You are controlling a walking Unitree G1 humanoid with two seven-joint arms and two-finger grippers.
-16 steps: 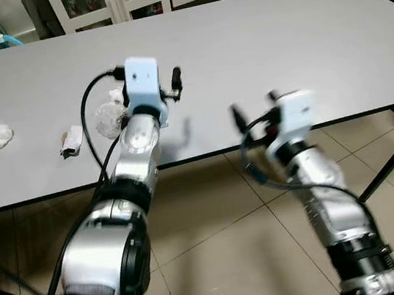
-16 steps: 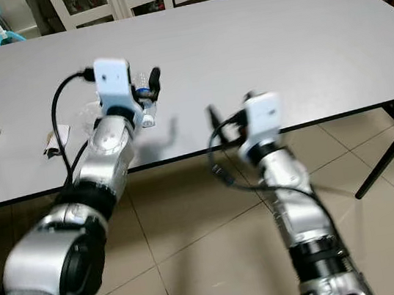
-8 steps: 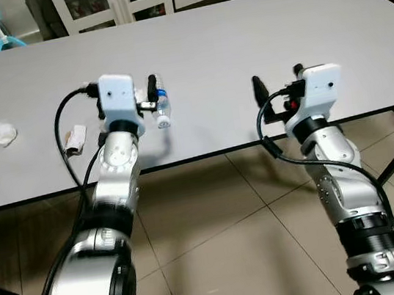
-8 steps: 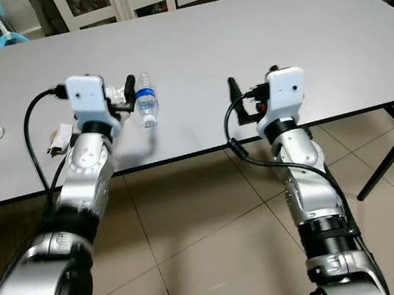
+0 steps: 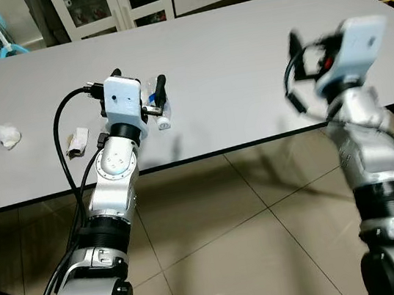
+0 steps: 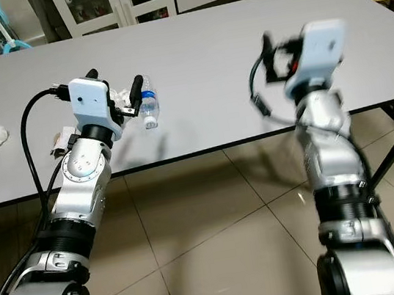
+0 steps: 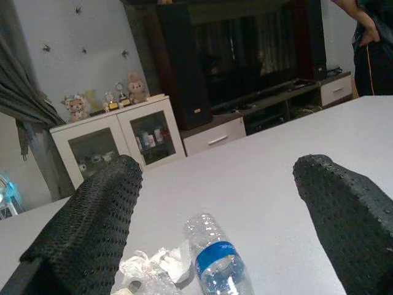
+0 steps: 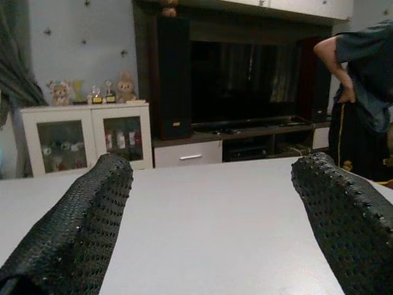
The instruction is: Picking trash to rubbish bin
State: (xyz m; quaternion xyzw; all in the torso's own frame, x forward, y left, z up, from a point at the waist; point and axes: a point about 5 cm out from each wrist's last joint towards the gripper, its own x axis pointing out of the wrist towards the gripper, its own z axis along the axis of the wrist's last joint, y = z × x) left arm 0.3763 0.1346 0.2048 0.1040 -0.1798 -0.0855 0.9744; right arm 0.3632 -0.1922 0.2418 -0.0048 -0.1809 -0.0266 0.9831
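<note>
The left pincer (image 6: 132,98) hangs spread over the plastic bottle (image 6: 148,108) lying near the surface's (image 6: 241,44) front edge, pointing about level rather than down at it, while the right pincer (image 6: 269,51), also spread, moves aloft.

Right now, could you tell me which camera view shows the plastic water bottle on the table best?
The left wrist view: the plastic water bottle lies close up between the open left gripper fingers, blue label clear, crumpled wrapper beside it. Both eye views show it small, partly hidden by the gripper. The right wrist view faces bare table.
</note>
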